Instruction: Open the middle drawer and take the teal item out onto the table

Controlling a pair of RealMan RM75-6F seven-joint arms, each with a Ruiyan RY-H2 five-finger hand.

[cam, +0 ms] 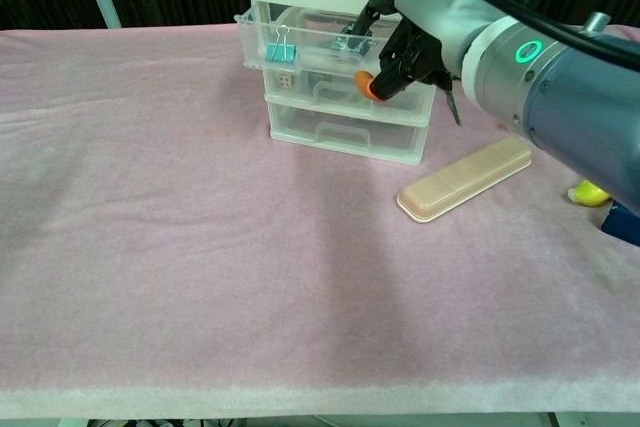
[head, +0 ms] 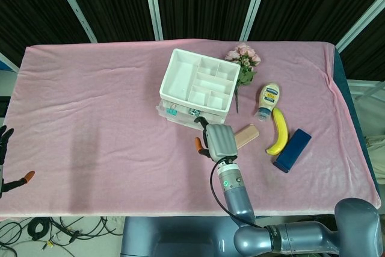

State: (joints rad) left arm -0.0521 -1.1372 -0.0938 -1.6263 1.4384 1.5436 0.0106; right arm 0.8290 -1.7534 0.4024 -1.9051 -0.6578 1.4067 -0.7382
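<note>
A clear three-drawer cabinet [cam: 340,135] [head: 170,119] stands mid-table under a white divided tray [head: 198,82]. Its top drawer [cam: 300,42] stands pulled out a little toward me. Inside it at the left lies a teal binder clip [cam: 277,50] [head: 173,111], and a second small clip sits further right. My right hand [cam: 415,37] [head: 219,139] is at the drawer fronts: its fingers hook over the top drawer's front edge and its orange-tipped thumb presses below. At the far left table edge my left hand [head: 5,161] holds nothing, its fingers apart.
A beige flat case [cam: 465,179] [head: 245,135] lies just right of the cabinet. Further right are a banana [head: 278,132], a blue box [head: 293,149], a mayonnaise bottle [head: 269,99] and pink flowers [head: 245,61]. Pink cloth covers the table.
</note>
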